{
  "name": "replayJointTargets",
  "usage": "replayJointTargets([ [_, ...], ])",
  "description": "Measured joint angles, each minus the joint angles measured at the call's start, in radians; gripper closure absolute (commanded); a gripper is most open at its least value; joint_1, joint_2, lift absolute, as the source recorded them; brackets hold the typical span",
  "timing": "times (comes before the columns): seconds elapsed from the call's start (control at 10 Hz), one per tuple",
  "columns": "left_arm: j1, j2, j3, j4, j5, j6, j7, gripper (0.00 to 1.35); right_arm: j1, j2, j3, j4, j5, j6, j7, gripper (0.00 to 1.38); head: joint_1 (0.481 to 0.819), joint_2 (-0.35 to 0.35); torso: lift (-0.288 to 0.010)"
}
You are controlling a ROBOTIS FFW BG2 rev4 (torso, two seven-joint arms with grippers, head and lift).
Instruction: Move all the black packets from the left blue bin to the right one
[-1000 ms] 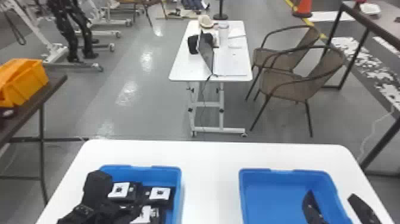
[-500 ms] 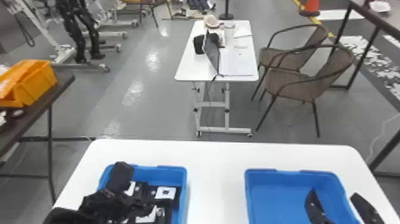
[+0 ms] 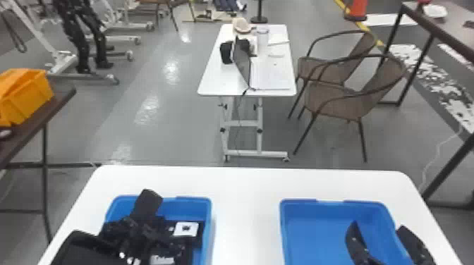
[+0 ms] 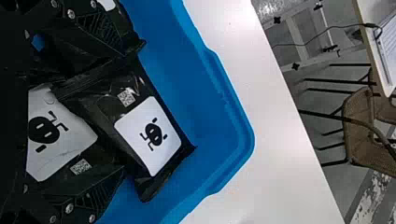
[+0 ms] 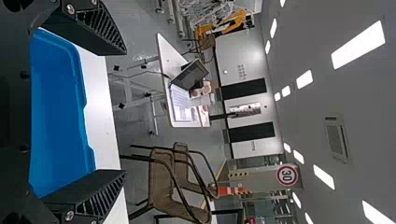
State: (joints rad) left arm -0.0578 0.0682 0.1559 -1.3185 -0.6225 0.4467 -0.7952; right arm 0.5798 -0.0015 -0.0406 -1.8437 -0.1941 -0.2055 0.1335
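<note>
In the head view my left gripper (image 3: 146, 227) is low over the left blue bin (image 3: 210, 225), covering part of the black packets (image 3: 198, 234). The left wrist view has the left gripper (image 4: 133, 109) open above the packets, which carry white labels; one packet (image 4: 105, 100) lies partly beneath and between its fingers, another (image 4: 100, 158) beside it. At the right blue bin (image 3: 314, 239), my right gripper (image 3: 378, 226) is parked open over the bin's right side. The right wrist view also has the right gripper (image 5: 125, 112) with its fingers apart and nothing between them.
Both bins stand on a white table (image 3: 247, 211) with a gap between them. Beyond it are a smaller white table (image 3: 211, 79) with a laptop and wicker chairs (image 3: 338, 102). A dark side table at left holds an orange bin (image 3: 26, 95).
My left gripper has moved rightward and farther over the packets, and more of its black arm shows. The head view has shifted slightly. The right gripper stays over its bin, open.
</note>
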Motion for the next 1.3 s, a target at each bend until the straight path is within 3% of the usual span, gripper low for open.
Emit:
replayJointTargets([
  [0.1, -0.02, 0.003, -0.005, 0.037, -0.013, -0.013, 0.0, 0.24, 0.0, 0.0, 0.001, 0.001, -0.002, 0.0, 0.0, 0.11, 0.695, 0.052, 0.0],
  [0.2, -0.042, 0.008, -0.011, 0.071, -0.018, -0.023, 0.001, 0.43, 0.0, 0.0, 0.002, 0.002, -0.002, 0.0, 0.0, 0.11, 0.695, 0.052, 0.0],
  [0.3, -0.057, 0.011, -0.019, 0.092, -0.024, -0.028, 0.005, 0.7, -0.002, 0.0, 0.002, 0.004, -0.002, 0.0, 0.0, 0.11, 0.695, 0.051, 0.0],
  [0.5, -0.066, 0.008, -0.026, 0.107, -0.032, -0.034, 0.009, 0.82, -0.001, 0.0, 0.003, 0.006, -0.003, 0.0, 0.001, 0.11, 0.695, 0.048, 0.0],
  [1.1, -0.05, 0.005, -0.024, 0.099, -0.018, -0.052, -0.05, 0.82, 0.0, 0.0, 0.004, 0.006, -0.008, 0.0, 0.002, 0.11, 0.695, 0.028, 0.0],
  [1.3, 0.007, -0.008, -0.002, 0.004, 0.002, -0.089, -0.048, 0.82, 0.001, 0.0, 0.004, 0.007, -0.012, 0.0, 0.002, 0.11, 0.695, 0.023, 0.0],
])
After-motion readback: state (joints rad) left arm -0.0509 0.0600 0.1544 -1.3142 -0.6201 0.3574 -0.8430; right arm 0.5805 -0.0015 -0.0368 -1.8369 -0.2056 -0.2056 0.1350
